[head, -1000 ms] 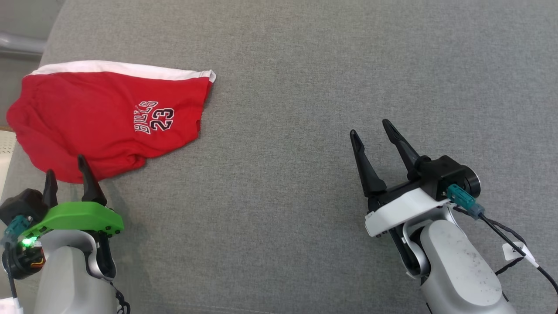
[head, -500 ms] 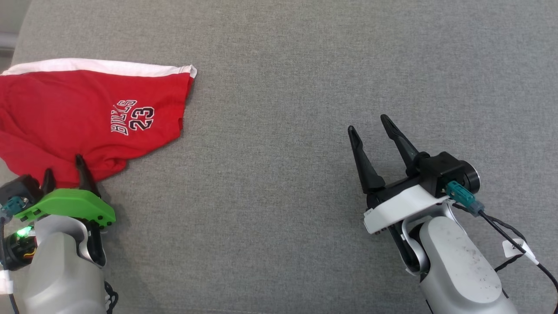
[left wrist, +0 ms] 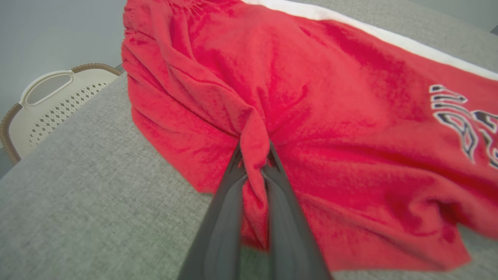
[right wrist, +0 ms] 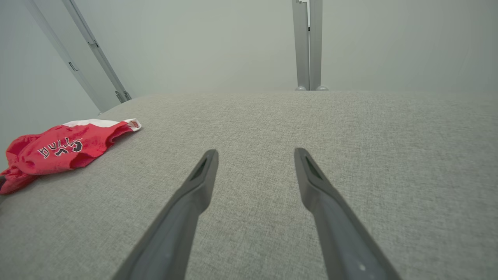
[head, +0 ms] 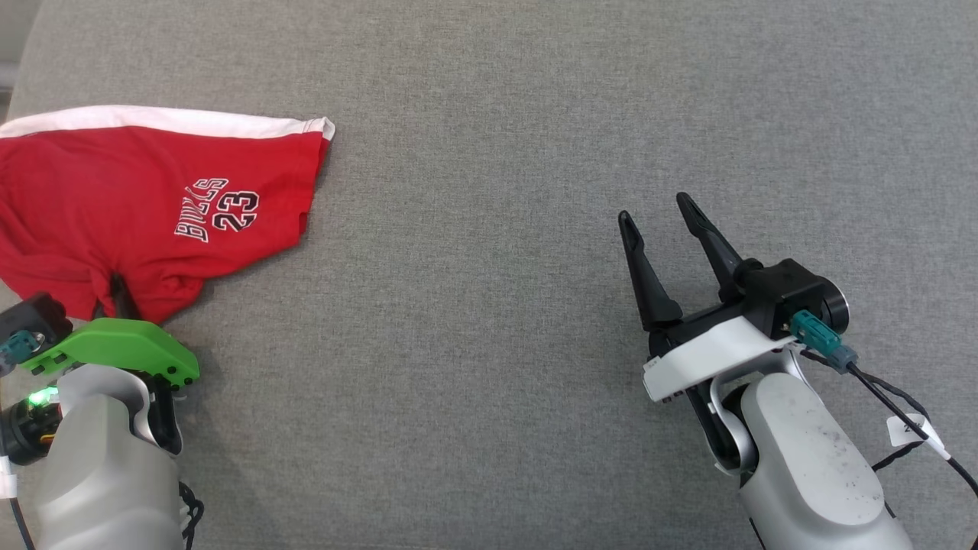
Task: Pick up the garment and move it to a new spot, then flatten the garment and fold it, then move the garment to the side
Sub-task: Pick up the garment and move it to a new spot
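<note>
The garment (head: 137,206) is a red pair of shorts with a white band and a "Bulls 23" print, lying crumpled at the far left of the grey cushion. My left gripper (head: 111,294) is shut on a pinched fold at its near edge; the left wrist view shows red cloth (left wrist: 311,116) bunched between the fingers of that gripper (left wrist: 255,149). My right gripper (head: 657,218) hovers open over bare cushion at the right, far from the garment (right wrist: 62,149), with nothing between the fingers of that gripper (right wrist: 255,153).
The grey cushion (head: 489,153) stretches wide between the two arms. A white perforated basket (left wrist: 46,105) with a wicker rim stands beyond the cushion's left edge. Metal posts (right wrist: 309,44) rise behind the far edge. A cable (head: 901,416) trails from the right wrist.
My left gripper moved down onto the garment's near edge and closed on a fold of it. The head camera shifted slightly. My right gripper stays open in about the same place.
</note>
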{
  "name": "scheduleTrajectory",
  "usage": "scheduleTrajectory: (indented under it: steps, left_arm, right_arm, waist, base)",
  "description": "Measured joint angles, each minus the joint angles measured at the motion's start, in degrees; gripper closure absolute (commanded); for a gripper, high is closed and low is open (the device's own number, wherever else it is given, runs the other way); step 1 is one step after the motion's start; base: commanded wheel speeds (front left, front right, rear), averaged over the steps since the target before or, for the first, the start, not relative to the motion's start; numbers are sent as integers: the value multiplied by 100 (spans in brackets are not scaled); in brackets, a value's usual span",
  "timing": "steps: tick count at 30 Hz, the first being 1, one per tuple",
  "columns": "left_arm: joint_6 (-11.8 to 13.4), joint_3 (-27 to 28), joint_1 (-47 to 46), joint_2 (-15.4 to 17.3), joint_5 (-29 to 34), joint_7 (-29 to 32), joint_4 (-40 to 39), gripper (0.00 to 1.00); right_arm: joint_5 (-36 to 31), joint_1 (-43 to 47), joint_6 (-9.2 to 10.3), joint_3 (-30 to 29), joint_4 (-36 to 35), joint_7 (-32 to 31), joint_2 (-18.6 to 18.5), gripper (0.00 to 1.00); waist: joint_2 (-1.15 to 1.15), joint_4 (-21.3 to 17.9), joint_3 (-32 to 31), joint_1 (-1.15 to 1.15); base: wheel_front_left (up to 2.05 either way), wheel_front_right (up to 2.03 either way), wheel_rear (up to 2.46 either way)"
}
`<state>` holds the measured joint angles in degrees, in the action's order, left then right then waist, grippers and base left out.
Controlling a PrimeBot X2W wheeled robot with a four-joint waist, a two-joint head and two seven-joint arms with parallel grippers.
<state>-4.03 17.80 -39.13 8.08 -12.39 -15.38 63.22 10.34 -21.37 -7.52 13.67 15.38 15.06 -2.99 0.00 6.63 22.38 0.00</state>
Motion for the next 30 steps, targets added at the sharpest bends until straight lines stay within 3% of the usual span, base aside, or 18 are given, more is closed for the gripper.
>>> scheduleTrajectory:
  steps: [14, 30]
  left_arm:
    - [-203, -431, 55, -229, 256, 22, -434, 100]
    - [-309, -1256, -98, -499, 282, 23, -723, 100]
  right_arm:
    - [230, 53, 0, -10, 34, 0, 10, 0]
    - [678, 152, 0, 85, -9, 0, 10, 0]
  waist:
    - [0, -163, -315, 0]
    - [0, -930, -500, 0]
  base:
    - [0, 0, 0]
    - [0, 0, 0]
